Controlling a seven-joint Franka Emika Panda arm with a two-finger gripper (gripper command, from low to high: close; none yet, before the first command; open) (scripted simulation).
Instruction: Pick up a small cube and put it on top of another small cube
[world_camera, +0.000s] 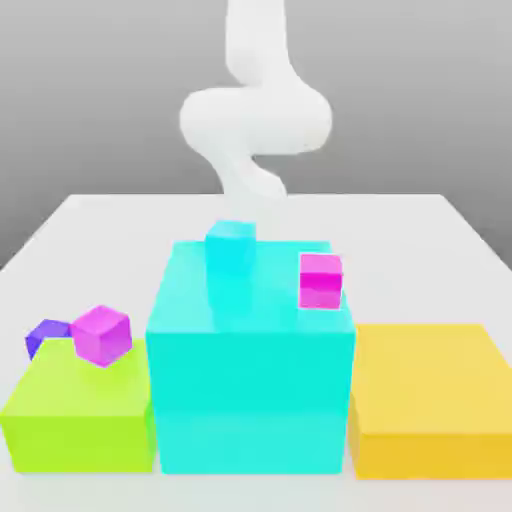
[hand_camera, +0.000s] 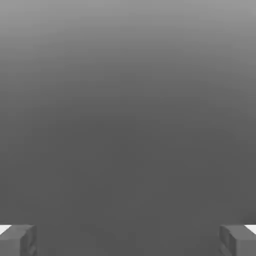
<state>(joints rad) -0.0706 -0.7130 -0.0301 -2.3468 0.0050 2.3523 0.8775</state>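
Fingers (hand_camera: 20, 241) wide apart in the hand view, with bare grey between them; we log the gripper (hand_camera: 128, 241) as open and holding nothing.

Now left to right across the exterior view. At the far left we find the blue cube (world_camera: 46, 335), partly hidden behind the rear left corner of the lime block (world_camera: 80, 400); we cannot tell what it rests on. Just beside it in our line of sight, a violet cube (world_camera: 101, 336) shows at the lime block's rear part, turned corner-on to us.

Next comes the cyan block (world_camera: 250, 400), tallest of the three. Over the left part of its top we note a cyan cube (world_camera: 230, 260) (nearly lost against its own colour), and at the right edge a pink cube (world_camera: 320, 281). Above and beyond, we see the white arm (world_camera: 255, 120), bent, its lower end fading into the pale table (world_camera: 400, 260). Last, at the right, the low yellow block (world_camera: 430, 385).
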